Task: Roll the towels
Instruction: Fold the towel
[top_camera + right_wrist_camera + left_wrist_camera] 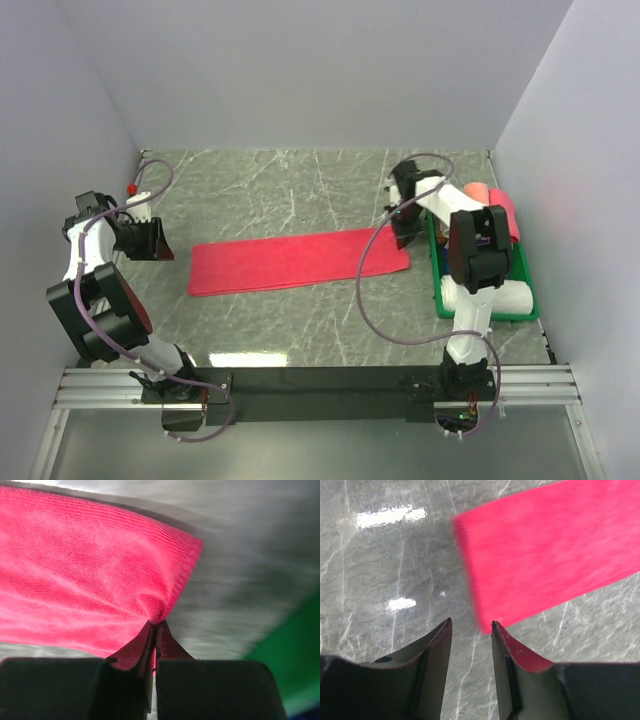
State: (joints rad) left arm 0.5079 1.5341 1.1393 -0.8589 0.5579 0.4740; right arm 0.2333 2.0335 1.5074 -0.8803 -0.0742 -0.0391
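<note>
1. The red towel (pixel 298 262) lies flat on the grey marbled worktop (pixel 280 190). It is a long, narrow strip running from left of centre across to the right, slightly askew, with its right end a little farther back than its left.
2. The right claw (pixel 156 624) is pinched tight on the right end of the red towel, close to a corner. In the right wrist view the two fingertips meet with almost no gap, and the cloth puckers into folds where they bite.
3. The left claw (pixel 471 622) is partly open, with a moderate gap between the fingers and nothing in it. From above it sits off the towel's left end, apart from the cloth. In the left wrist view the towel's corner comes down near one fingertip, but whether the two touch cannot be told.
4. A green tray (pixel 532 298) stands on the worktop at the far right, just beside the towel's right end.
5. In the tray lie rolled towels — a white roll (pixel 505 298) at the near end, and a salmon roll (pixel 478 190) and a pink roll (pixel 507 215) at the far end. The right arm crosses above the tray and hides its middle.
</note>
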